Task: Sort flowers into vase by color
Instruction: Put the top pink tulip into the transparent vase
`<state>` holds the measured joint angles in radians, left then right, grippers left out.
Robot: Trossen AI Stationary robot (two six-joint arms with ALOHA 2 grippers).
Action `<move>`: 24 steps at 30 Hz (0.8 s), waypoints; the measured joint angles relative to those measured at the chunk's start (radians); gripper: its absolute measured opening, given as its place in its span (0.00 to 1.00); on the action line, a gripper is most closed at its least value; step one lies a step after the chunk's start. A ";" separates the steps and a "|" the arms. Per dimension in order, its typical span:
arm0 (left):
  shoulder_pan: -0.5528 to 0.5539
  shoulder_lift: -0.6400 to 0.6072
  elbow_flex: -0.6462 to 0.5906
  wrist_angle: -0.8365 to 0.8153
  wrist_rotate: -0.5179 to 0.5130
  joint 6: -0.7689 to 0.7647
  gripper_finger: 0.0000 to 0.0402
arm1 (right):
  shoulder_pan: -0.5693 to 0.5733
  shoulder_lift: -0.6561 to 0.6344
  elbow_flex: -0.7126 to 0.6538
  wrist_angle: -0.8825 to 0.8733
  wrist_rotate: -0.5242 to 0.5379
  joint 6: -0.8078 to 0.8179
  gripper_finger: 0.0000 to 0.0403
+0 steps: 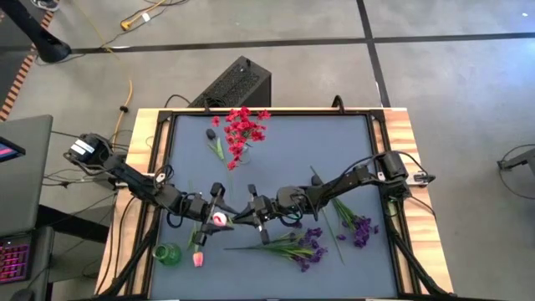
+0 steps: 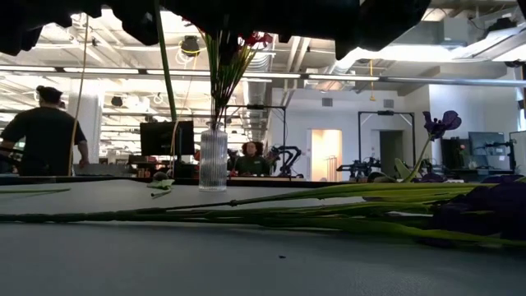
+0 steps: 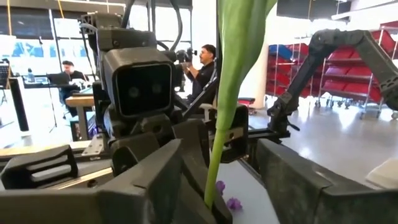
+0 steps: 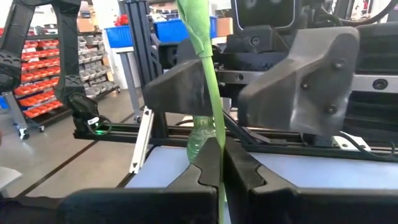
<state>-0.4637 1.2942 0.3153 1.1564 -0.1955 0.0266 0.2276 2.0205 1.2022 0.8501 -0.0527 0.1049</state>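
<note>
Red sprays (image 1: 244, 128) already sit in the clear vase (image 2: 213, 159) at the bench's (image 1: 351, 134) far edge, so that colour looks done. Nearer than that vase, both claws meet mid-bench on one pink tulip (image 1: 219, 219): right claw (image 4: 214, 163) clenched on its stem, left claw (image 3: 211, 186) around it (grip unclear). Left: another tulip (image 1: 198, 258) by the green vase (image 1: 167, 254), two purple bunches (image 1: 311, 247).
</note>
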 joint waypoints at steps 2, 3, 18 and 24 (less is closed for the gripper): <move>0.001 0.000 0.000 0.000 -0.001 0.010 0.41 | 0.000 0.000 0.000 0.000 0.000 0.000 0.08; 0.001 0.000 0.000 0.000 -0.004 0.017 0.36 | 0.000 0.000 0.000 0.000 0.000 0.000 0.08; 0.001 0.000 0.000 -0.041 -0.048 0.032 0.00 | -0.001 -0.001 0.000 -0.004 -0.020 -0.036 0.22; 0.001 -0.027 -0.001 -0.060 -0.059 0.046 0.00 | -0.002 -0.044 0.000 -0.103 -0.004 -0.076 0.44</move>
<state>-0.4626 1.2672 0.3141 1.0965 -0.2543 0.0729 0.2257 1.9763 1.2022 0.7470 -0.0570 0.0289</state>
